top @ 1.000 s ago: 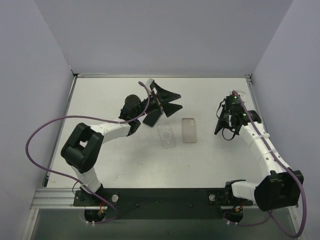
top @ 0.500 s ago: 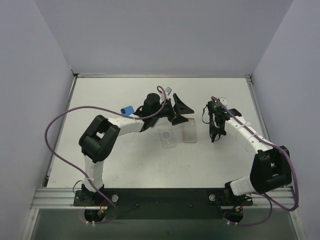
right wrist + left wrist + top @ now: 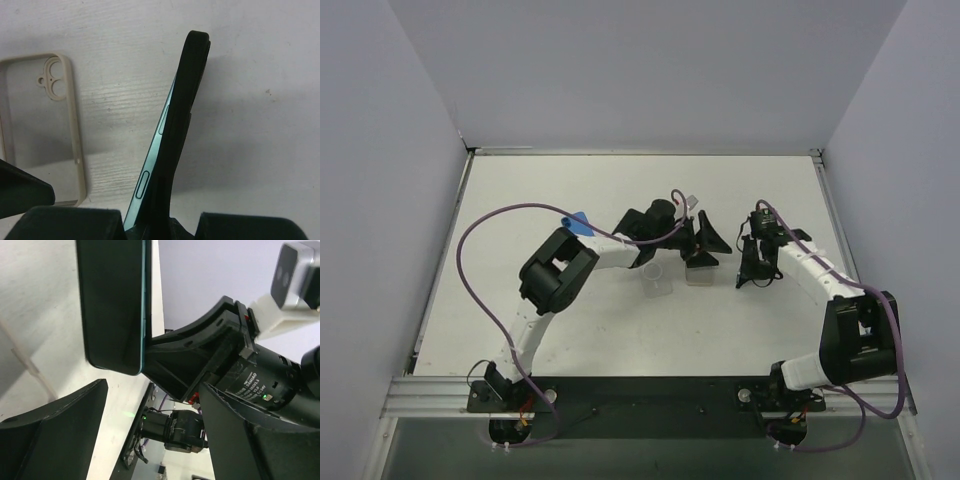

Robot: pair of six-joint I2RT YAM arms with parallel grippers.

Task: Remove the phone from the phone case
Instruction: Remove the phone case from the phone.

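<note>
Now the right gripper [image 3: 748,268] pinches a dark, teal-edged phone [image 3: 154,152] on edge at centre; a clear, beige-rimmed phone case [image 3: 76,140] lies at left. Left gripper [image 3: 708,243] spread wide, empty.

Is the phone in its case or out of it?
In its case. The phone is held in the right gripper, while another, beige-rimmed case lies empty on the table beside it.

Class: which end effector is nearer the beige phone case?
Left. The left end effector hangs over the beige case; the right end effector, gripping the phone, stands to its right.
</note>
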